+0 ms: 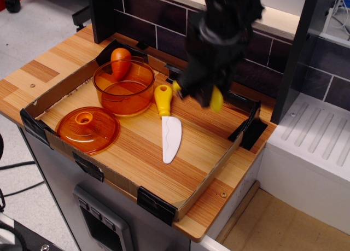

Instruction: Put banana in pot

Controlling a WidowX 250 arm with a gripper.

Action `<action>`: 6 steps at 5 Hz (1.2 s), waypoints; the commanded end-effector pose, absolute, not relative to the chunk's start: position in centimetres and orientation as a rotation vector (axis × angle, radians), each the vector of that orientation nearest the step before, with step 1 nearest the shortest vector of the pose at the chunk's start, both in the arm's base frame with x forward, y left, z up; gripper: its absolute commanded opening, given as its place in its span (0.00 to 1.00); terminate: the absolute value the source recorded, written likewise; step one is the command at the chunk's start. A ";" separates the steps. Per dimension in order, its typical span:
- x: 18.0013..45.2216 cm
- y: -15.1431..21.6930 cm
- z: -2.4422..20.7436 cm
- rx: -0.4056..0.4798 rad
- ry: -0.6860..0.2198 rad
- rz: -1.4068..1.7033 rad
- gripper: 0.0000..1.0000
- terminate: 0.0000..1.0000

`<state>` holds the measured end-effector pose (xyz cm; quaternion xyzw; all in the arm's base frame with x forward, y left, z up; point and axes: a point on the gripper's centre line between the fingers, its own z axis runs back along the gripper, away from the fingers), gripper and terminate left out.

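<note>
One banana (216, 99), one pot (124, 87), one lid (87, 129), one knife (168, 125), one carrot (120, 62), one gripper (198, 93).

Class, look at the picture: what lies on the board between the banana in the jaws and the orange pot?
In the only view, the toy knife's yellow handle lies between the banana and the pot.

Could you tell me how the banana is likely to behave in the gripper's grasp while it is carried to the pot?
The banana looks like glossy moulded plastic, so probably stiff and light. Its slick curved surface could let it pivot or slip in the gripper, which hides its middle. Dropped into the pot, it would likely rock rather than roll.
</note>
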<state>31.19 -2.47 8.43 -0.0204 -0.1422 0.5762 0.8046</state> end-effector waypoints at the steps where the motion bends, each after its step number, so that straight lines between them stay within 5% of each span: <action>1: 31.7 3.6 10.8 -0.030 -0.330 1.300 0.00 0.00; 5: 32.8 8.9 8.2 0.046 -0.381 1.331 0.00 0.00; 6: 32.8 8.9 8.1 0.052 -0.348 1.357 1.00 0.00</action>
